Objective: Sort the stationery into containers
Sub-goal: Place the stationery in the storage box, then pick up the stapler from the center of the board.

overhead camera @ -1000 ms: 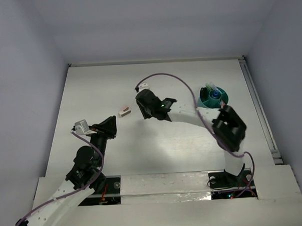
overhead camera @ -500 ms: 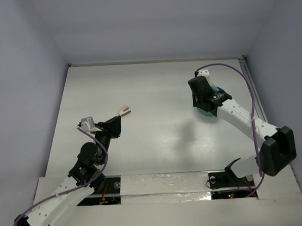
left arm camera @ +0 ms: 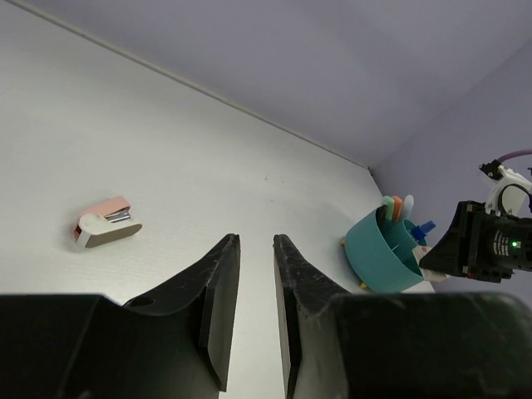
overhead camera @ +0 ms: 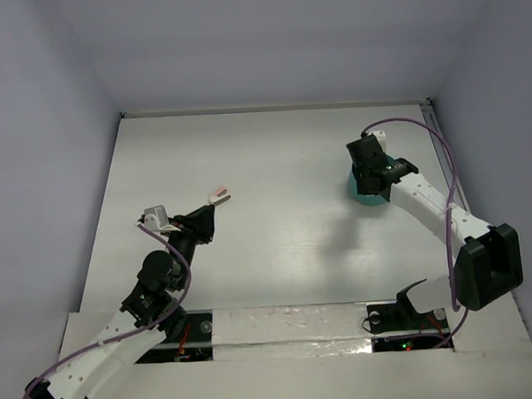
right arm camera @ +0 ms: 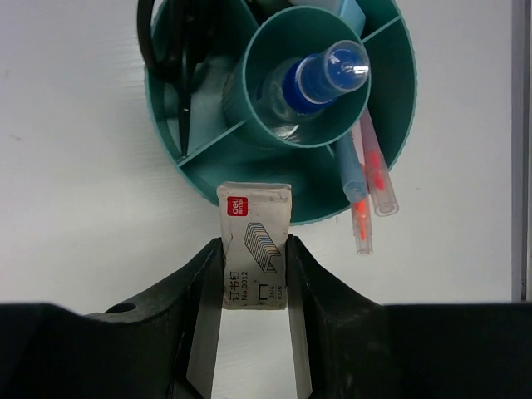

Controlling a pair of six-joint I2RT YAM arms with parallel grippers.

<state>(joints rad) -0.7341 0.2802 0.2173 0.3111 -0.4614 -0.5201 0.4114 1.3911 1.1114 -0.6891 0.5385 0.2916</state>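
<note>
Staple box, small white cardboard (right arm camera: 254,237), clenched in right gripper (right arm camera: 254,249) above the 6 o'clock rim of the round teal divided plastic cup (right arm camera: 241,176). Cup holds black-handled scissors (right arm camera: 181,79) at 10 o'clock. Left gripper (left arm camera: 256,243) slightly parted, empty. Pink-and-white mini stapler (left arm camera: 105,223) lies on the table at its 10 o'clock, apart.

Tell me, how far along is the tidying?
Mostly done. Scissors and pens already stand in the cup. The right gripper holds a staple box at the cup's edge, not yet dropped. A pink stapler is left on the table, ahead of the open left gripper.
</note>
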